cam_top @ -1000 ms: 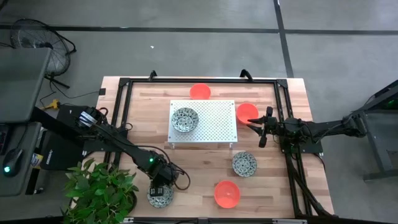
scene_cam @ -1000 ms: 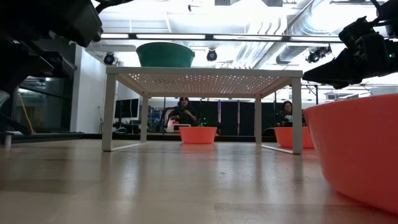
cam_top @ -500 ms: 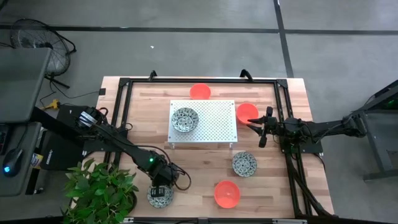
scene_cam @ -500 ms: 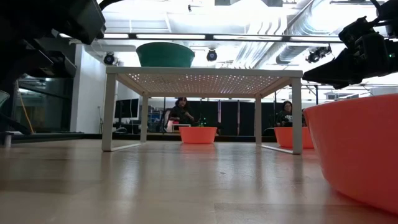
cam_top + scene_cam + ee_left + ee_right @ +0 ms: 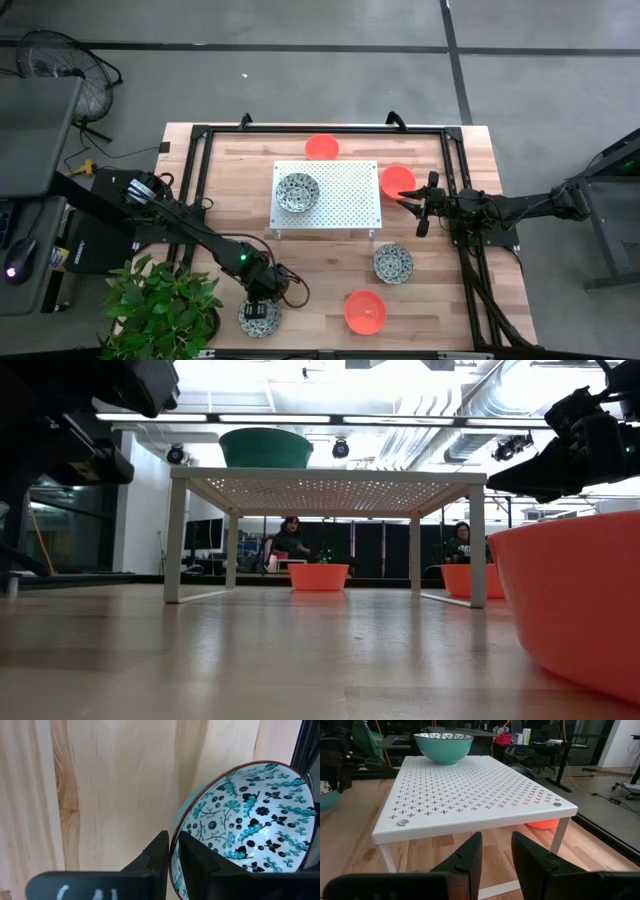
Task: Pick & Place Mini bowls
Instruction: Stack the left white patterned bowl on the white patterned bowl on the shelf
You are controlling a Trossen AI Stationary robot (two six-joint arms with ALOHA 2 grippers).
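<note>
The left gripper (image 5: pixel 259 305) sits low at the bench's (image 5: pixel 330 280) front-left corner, on the rim of a speckled bowl (image 5: pixel 259 318). In the left wrist view the two fingers (image 5: pixel 159 854) are clamped on that bowl's (image 5: pixel 245 825) rim: one finger outside the wall, the other inside, the rim between them. The bowl is tilted toward the camera there, its patterned inside showing; whether it has left the wood cannot be told.

Against the earlier frames, these fingers have drawn in from a wider stance onto the rim, and in the high view the arm's wrist has shifted slightly. In the low view the dark arm at upper left (image 5: pixel 90 400) has moved a little to the right. The bowl at these fingers has shifted slightly to the right; no other bowl has changed place.

A second speckled bowl (image 5: pixel 297 191) stands on the left part of the white platform (image 5: pixel 345 195), which sits in the bench's middle toward the back. An orange bowl (image 5: pixel 322 146) lies at the back edge, behind the platform. Another orange bowl (image 5: pixel 365 312) lies near the front edge, right of centre. A third speckled bowl (image 5: pixel 393 263) rests in front of the platform's right corner. A third orange bowl (image 5: pixel 396 181) is just beside the platform's right edge.

The right gripper (image 5: pixel 420 208) hangs near that orange bowl, touching nothing. Its fingers (image 5: pixel 470 852) stand apart, empty, unchanged from earlier.
</note>
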